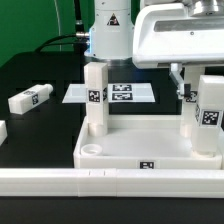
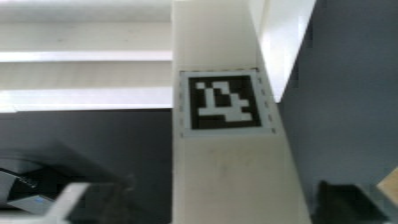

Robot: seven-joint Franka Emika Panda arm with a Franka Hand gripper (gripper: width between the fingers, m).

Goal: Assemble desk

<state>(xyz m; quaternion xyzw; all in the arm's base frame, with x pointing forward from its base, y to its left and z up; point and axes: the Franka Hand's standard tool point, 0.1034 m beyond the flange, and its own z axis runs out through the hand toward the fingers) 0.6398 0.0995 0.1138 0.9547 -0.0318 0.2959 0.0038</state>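
Exterior view: the desk top (image 1: pixel 140 152) lies near on the black counter (image 1: pixel 45 70). The left leg (image 1: pixel 95 100) stands upright in its far left corner, two other legs (image 1: pixel 208 115) at its right, with the tool (image 1: pixel 190 93) touching or just beside one of them. Wrist view: one right leg (image 2: pixel 222 110) stands between the fingers (image 2: pixel 352 196) with gaps on both sides, so the tool is open.

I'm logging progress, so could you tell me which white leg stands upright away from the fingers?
The leg on the desk top's corner at the exterior view's left; one of the two other upright legs is at the fingers.
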